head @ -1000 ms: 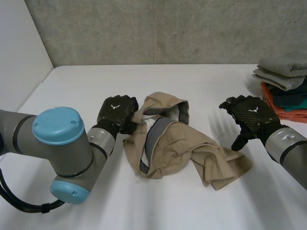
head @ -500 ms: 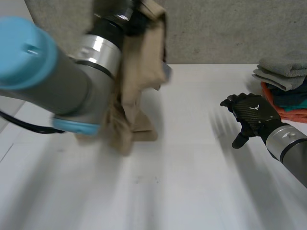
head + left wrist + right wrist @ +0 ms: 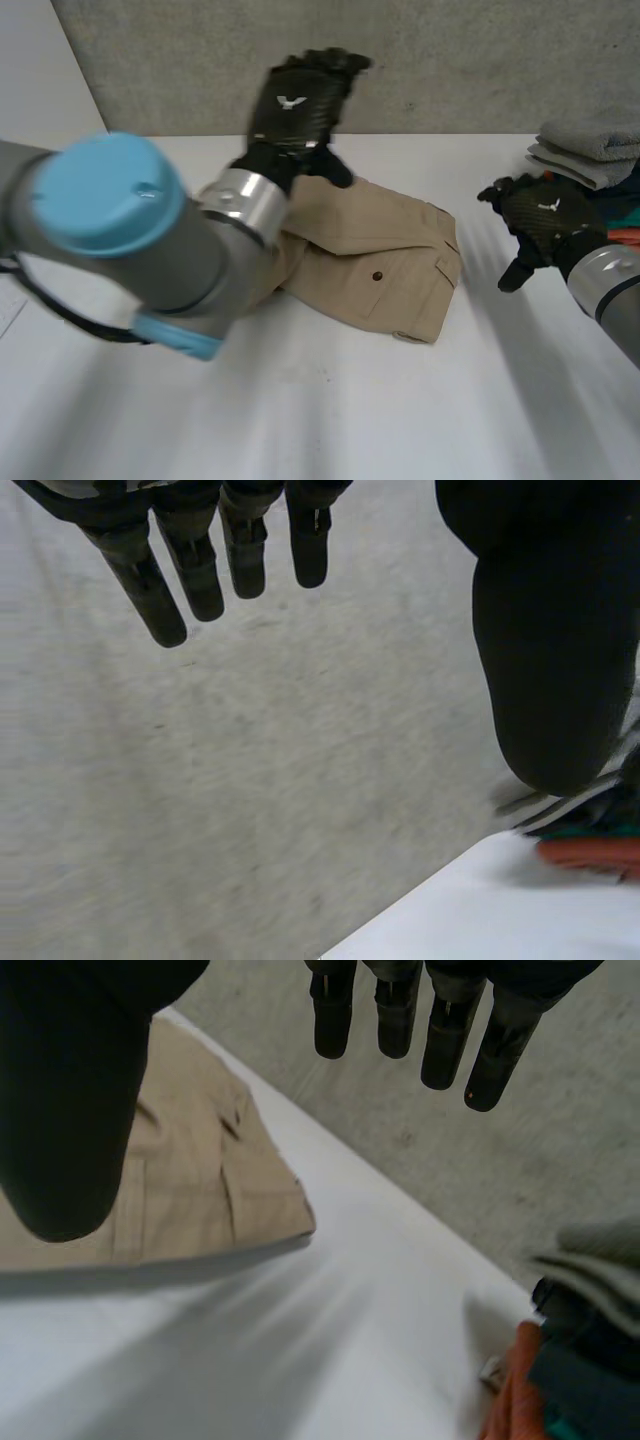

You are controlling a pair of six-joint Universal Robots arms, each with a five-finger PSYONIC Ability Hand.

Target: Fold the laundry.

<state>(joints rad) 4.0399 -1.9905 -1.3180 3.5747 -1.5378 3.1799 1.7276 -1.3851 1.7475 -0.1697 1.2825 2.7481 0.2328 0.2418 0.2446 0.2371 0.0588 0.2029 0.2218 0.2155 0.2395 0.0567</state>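
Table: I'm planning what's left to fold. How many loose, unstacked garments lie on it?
1: the tan shorts, mid-table, left of the folded stack at its right edge. The left arm may hide more.

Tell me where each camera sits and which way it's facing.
Head: behind, between the arms, looking down at the table; both arms, left hand raised, right hand, tan garment.
Left wrist: along the open palm toward the wall; its fingers and thumb.
Right wrist: along the open palm over the tan garment; fingers, thumb.
All three share the clothes stack.
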